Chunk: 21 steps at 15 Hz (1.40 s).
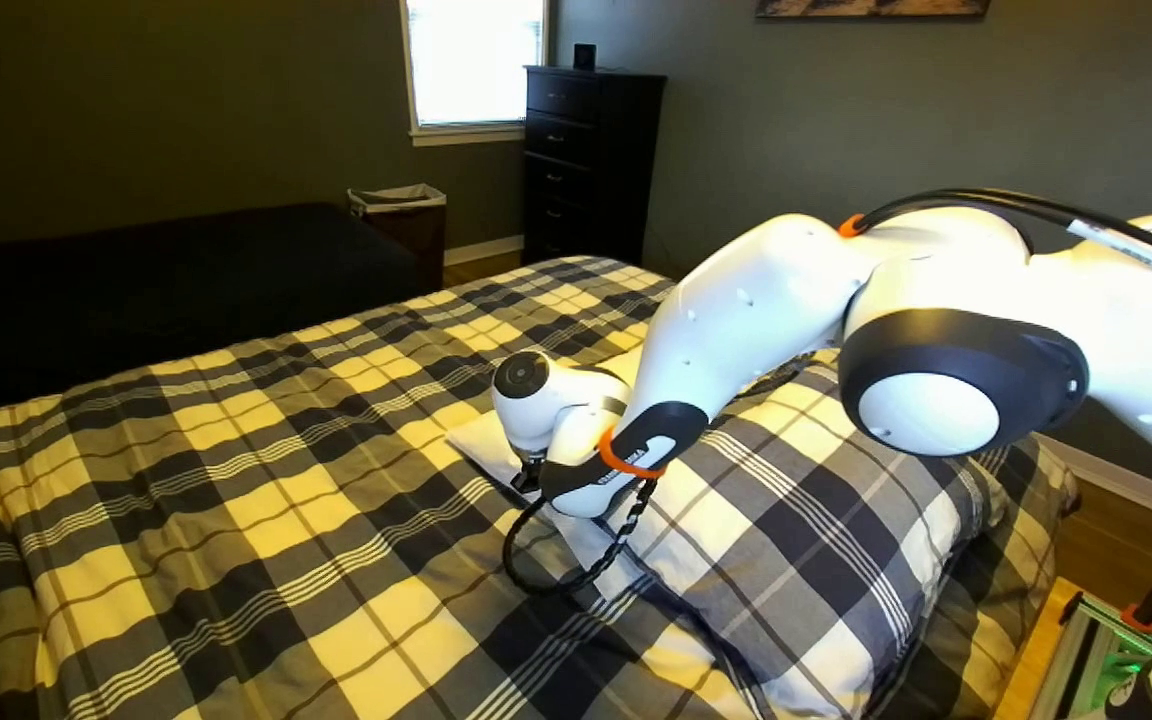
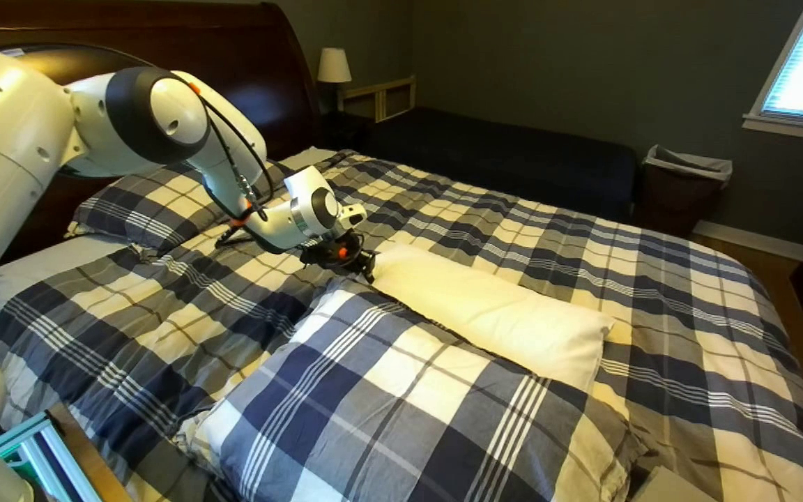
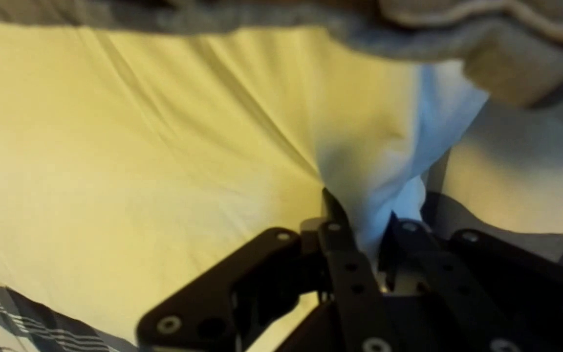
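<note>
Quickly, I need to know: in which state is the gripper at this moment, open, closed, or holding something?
Gripper: closed on the white pillow, with a fold of it pinched at one end.

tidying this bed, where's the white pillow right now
In an exterior view, the white pillow lies on the bed just right of centre, beyond the nearer plaid pillow, its left end pinched in the gripper.

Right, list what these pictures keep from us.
Wrist view: how much of the white pillow is pinched, hidden by the pincer.
In an exterior view: the white pillow's near lower edge, behind the plaid pillow.
In an exterior view: the wall hanging, cut off at the top.
</note>
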### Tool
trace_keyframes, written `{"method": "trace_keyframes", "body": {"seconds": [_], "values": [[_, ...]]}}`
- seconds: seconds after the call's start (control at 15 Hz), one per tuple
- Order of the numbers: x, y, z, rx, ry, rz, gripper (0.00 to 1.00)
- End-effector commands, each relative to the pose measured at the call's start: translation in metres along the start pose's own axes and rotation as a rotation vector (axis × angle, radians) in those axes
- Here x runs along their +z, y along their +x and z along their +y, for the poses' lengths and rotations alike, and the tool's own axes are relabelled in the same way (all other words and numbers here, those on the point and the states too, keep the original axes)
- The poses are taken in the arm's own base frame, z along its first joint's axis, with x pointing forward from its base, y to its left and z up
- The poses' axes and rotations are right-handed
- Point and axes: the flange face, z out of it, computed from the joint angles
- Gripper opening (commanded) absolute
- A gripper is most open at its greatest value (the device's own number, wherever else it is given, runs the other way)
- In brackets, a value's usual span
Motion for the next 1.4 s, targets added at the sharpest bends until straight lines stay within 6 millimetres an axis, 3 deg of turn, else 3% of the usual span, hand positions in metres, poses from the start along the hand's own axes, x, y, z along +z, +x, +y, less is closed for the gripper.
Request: {"method": "trace_keyframes", "body": {"seconds": [0.0, 0.33, 0.8, 1.33], "values": [[-0.018, 0.018, 0.029, 0.065, 0.076, -0.005, 0.02], [-0.05, 0.046, 0.092, 0.166, 0.168, 0.012, 0.03], [-0.098, 0.076, 0.202, 0.292, 0.214, 0.076, 0.03], [-0.144, 0.08, 0.333, 0.367, 0.151, 0.144, 0.03]]}}
